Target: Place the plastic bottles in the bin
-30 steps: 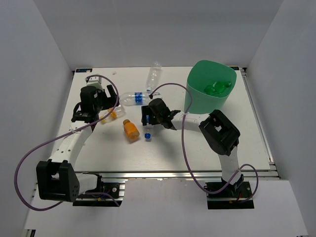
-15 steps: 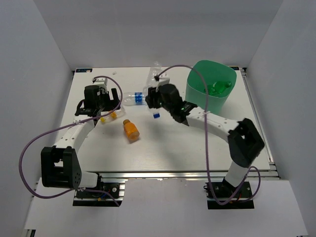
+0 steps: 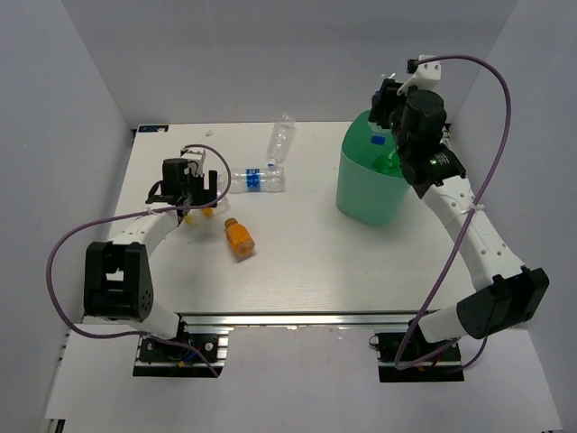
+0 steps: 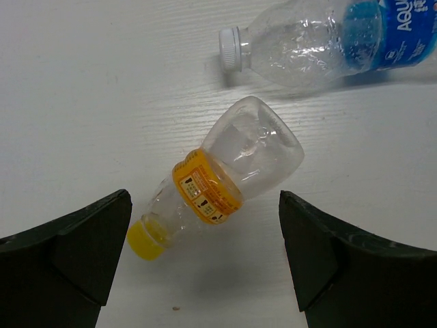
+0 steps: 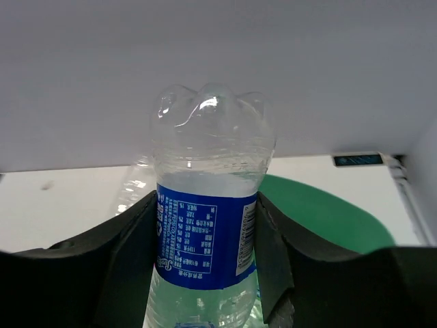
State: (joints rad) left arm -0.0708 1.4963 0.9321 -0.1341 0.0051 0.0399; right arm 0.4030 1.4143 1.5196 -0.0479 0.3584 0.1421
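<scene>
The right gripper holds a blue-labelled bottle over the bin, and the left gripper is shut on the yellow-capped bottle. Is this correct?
No: the left gripper is open, still above and short of the yellow-capped bottle; the left wrist view shows it. The rest holds.

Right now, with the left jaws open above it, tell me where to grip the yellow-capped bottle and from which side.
Take the yellow-capped bottle at its label band, coming down from above. It lies on its side on the table, slanted, and the band is slimmer than the bulbous base; I would turn the jaws square across it.
</scene>
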